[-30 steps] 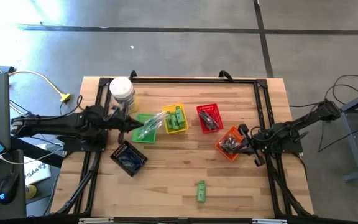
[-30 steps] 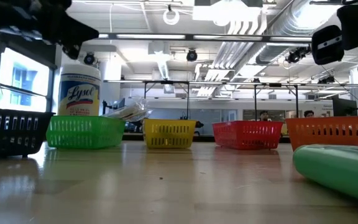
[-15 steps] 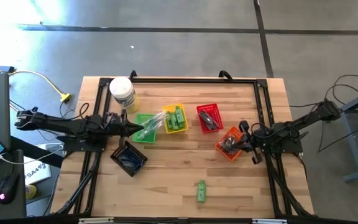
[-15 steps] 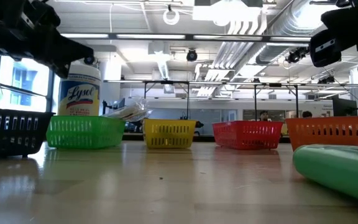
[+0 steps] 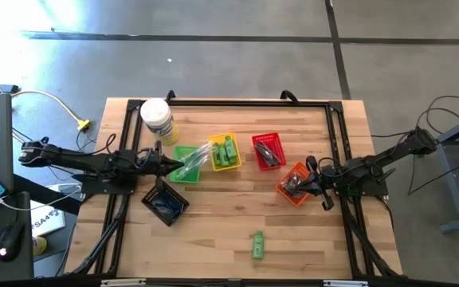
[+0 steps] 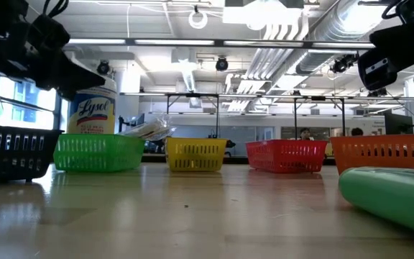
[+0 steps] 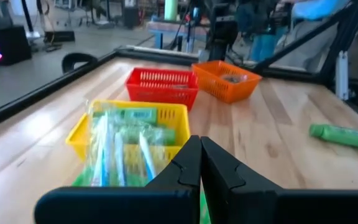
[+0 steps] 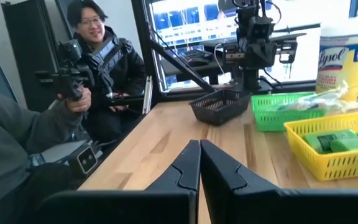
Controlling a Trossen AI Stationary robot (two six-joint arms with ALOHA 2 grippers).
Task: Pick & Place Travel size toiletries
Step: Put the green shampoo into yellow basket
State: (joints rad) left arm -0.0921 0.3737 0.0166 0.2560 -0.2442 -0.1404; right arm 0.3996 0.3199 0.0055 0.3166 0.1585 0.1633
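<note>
My left hand [image 5: 164, 162] is clenched with nothing between its fingers, and it hovers beside the green basket [image 5: 183, 163]. My right hand [image 5: 307, 177] is clenched on nothing too, and it waits at the orange basket [image 5: 293, 184].

Most of the toiletries are already sorted: green tubes in the yellow basket [image 5: 225, 151], slim dark sticks in the red basket [image 5: 268, 151], clear-wrapped sticks [image 7: 109, 149] lying over the green basket. One green tube [image 5: 257, 244] is still alone on the bare desk [image 5: 213, 223], well apart from all baskets and nearer to the front edge.

I judge that this tube is light, with a smooth plastic skin, and it is round, so it can roll away if I push it from one side. It is probably a little soft, so a hard squeeze is not good. I would come down from above, open my fingers across its short width, and close on the middle of the body, not on the cap end, where it could tip.
</note>
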